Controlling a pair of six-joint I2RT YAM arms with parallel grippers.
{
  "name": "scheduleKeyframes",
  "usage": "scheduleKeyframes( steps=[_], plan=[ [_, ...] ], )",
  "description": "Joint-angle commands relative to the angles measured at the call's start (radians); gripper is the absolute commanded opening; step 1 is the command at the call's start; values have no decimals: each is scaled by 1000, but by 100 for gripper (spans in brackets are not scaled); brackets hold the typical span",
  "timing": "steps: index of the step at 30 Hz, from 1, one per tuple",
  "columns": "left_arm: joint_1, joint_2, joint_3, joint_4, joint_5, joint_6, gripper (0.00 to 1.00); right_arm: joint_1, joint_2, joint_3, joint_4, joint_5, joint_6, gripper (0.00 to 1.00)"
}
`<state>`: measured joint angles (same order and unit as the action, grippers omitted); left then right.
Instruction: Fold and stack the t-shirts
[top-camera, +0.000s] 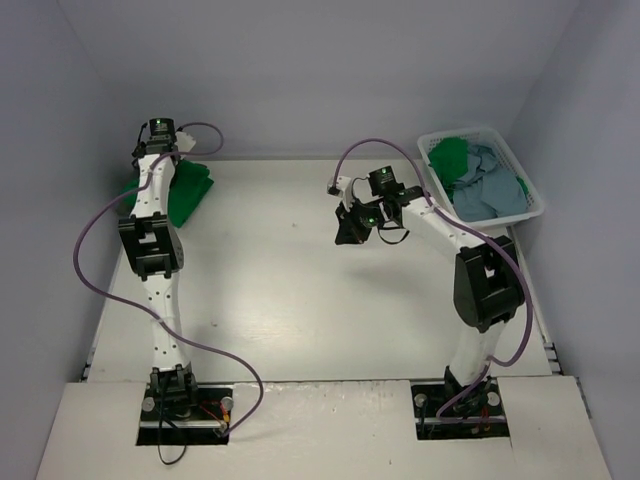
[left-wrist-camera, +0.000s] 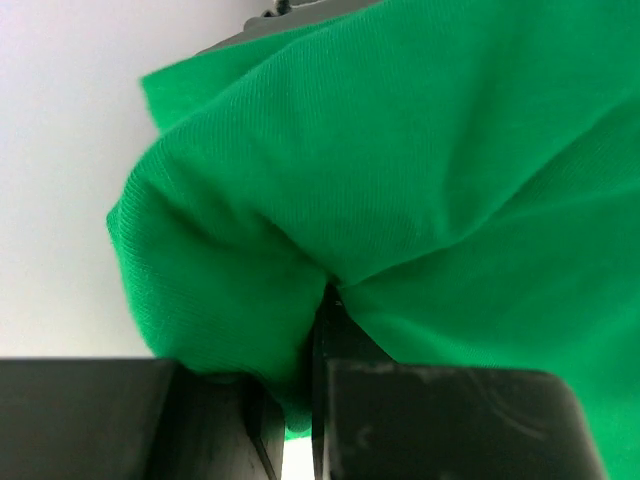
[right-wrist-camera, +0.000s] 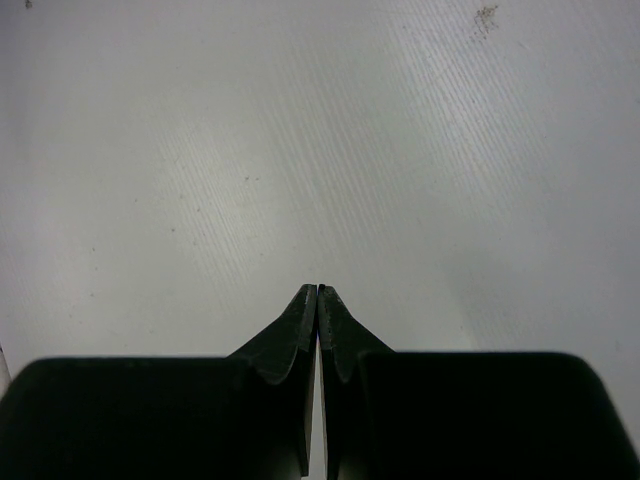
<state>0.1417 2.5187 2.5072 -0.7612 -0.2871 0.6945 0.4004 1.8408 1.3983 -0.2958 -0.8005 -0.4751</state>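
Left gripper (left-wrist-camera: 322, 300) sits closest to the lens, its black jaws clenched on a pinch of the bright green t-shirt (left-wrist-camera: 400, 170), whose cloth puckers into the nip.

From above, the table (top-camera: 300, 290) carries no folded stack that I can see. At two o'clock stands the white basket (top-camera: 536, 211), holding a light blue t-shirt (top-camera: 485, 190) and a second green t-shirt (top-camera: 450, 155), both heaped and unfolded. The gripped shirt lies at ten o'clock, partly hidden under the left arm.

I judge the task to be at an early stage: one shirt is out and in hand, and at least two wait in the basket.

That shirt is folded into a compact packet. Its visible part runs roughly from one o'clock to seven o'clock; where the neck points I cannot tell.

Right gripper (right-wrist-camera: 318, 292) hovers at the table's centre, jaws pressed together on nothing.
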Motion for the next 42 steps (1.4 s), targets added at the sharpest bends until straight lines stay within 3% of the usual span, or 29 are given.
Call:
scheduleKeyframes(
  steps=[1, 5, 8, 10, 11, 13, 16, 33, 42],
  plan=[
    [41, -14, 102, 120, -69, 31, 0, 3, -2, 4, 26, -32, 6, 0],
    [55, 14, 110, 164, -86, 33, 0, 2, 8, 7, 26, -34, 10, 0],
    [61, 28, 107, 178, -89, 19, 17, 3, 12, 7, 26, -32, 10, 0],
    [62, 29, 93, 187, -86, 7, 35, 3, 15, 5, 26, -32, 9, 0],
    [62, 26, 84, 195, -87, 2, 50, 3, 17, 4, 24, -32, 9, 0],
    [62, 26, 73, 198, -87, -3, 62, 2, 18, 1, 24, -31, 7, 0],
    [64, 28, 74, 212, -96, -9, 71, 3, 18, 1, 24, -35, 7, 0],
    [64, -46, 93, 290, -164, -4, 73, 5, 14, -1, 20, -37, 4, 0],
    [56, -216, -16, 220, -52, -173, 73, 8, 9, 1, 15, -39, 0, 0]
  ],
)
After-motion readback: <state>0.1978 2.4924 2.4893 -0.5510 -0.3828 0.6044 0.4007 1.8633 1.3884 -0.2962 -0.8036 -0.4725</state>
